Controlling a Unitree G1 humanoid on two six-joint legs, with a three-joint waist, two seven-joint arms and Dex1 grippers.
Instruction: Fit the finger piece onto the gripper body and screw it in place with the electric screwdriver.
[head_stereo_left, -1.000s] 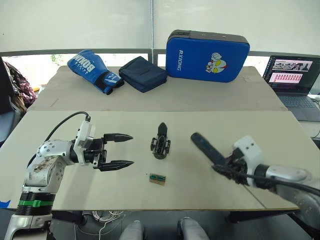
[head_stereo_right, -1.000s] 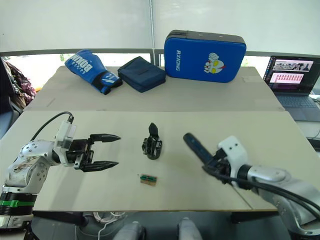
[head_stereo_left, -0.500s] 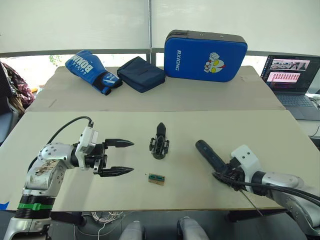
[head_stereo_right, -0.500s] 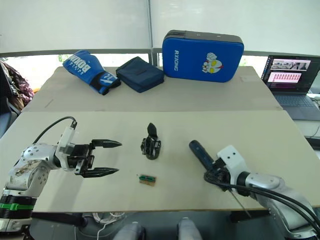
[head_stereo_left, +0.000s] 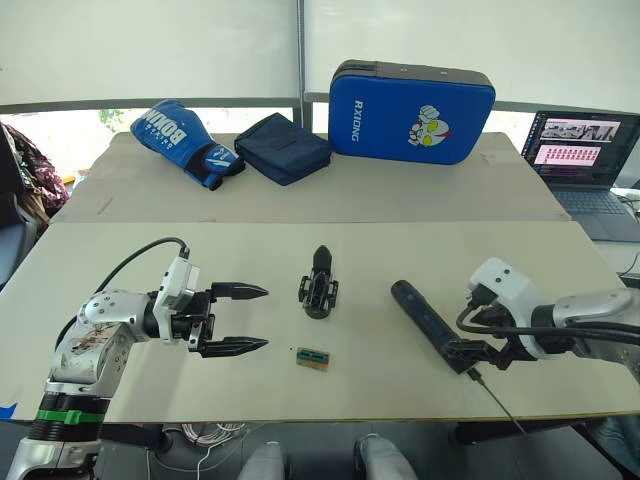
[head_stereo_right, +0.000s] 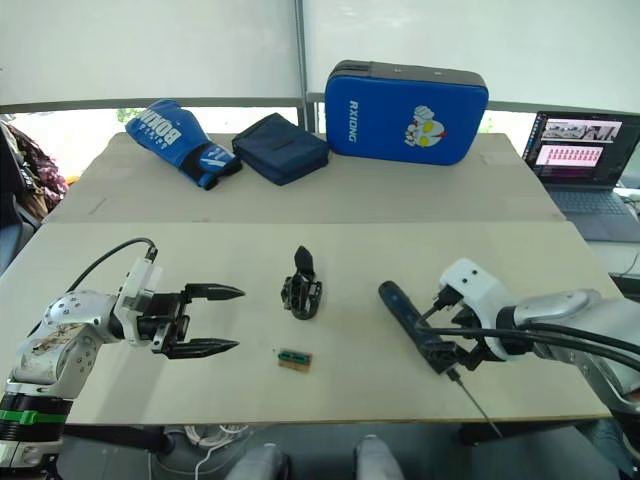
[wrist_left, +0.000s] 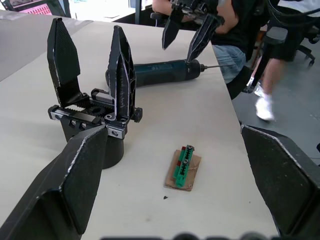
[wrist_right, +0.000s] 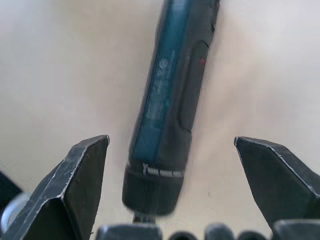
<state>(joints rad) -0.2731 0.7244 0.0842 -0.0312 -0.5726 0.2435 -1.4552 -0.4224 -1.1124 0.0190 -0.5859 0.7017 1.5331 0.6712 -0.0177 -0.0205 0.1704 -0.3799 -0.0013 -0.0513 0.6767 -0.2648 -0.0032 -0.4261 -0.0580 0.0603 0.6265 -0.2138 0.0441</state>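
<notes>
**A:** Well, where does the electric screwdriver (head_stereo_left: 430, 325) lie from the nearer arm?

**B:** It lies flat on the table (head_stereo_left: 350, 255), directly under and between the spread fingers of the right gripper (head_stereo_left: 487, 355). That gripper is wide open and grips nothing; in the right wrist view the tool's body runs up the gap between its two fingers without touching either.

**A:** And its long axis?

**B:** It runs diagonally: the rounded end points away and toward the table's middle, and the thin metal bit points toward the near right edge, reaching about to the edge. The right arm is plainly the nearer; the left is well apart from the tool.

**A:** What of the left gripper (head_stereo_left: 240, 318)?

**B:** It is also wide open and empty, hovering well above the table with both fingers aimed at the gripper body (head_stereo_left: 319, 287), which stands upright between the two arms with a pointed finger sticking up.

**A:** And the finger piece?

**B:** That cannot be told for certain. The left wrist view shows two black fingers rising from the body, so the piece may already be seated, but whether it is screwed cannot be seen. A small green-and-tan block (head_stereo_left: 314, 357) lies just in front of the body.

**A:** So the coming move?

**B:** Probably closing the right fingers across the tool's barrel.
</notes>
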